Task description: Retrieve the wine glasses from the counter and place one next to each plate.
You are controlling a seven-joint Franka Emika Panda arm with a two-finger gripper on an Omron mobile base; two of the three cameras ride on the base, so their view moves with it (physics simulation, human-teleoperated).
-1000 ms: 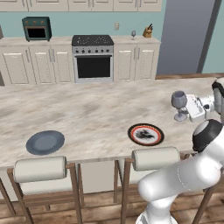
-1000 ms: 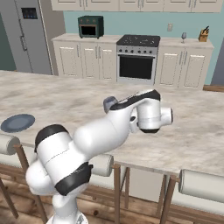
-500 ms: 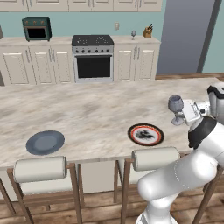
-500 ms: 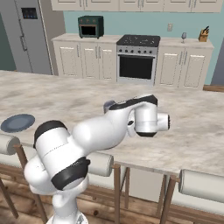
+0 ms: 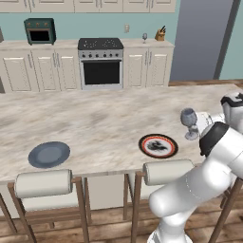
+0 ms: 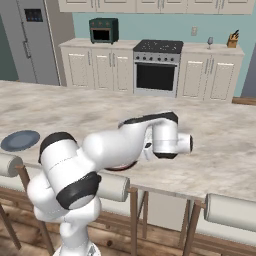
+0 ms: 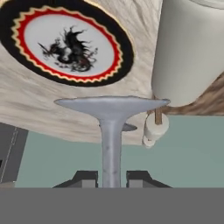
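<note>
Marbled bench [image 5: 95,123], right of frame: hand [image 7: 111,178] clamps the wine glass [image 5: 189,122] by its stem, just beside the red-rimmed plate [image 5: 158,145]. Risk, as I judge it: the thin stem slipping, or the foot clipping the plate rim and toppling on release.

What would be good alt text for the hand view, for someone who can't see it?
The tool is shut on the stem of a grey wine glass, whose round foot spreads across the middle of the picture. Beyond it lies a round plate with a black and red rim and a dark figure in its centre, on a marbled top, with a cream stool cushion at the right.
</note>
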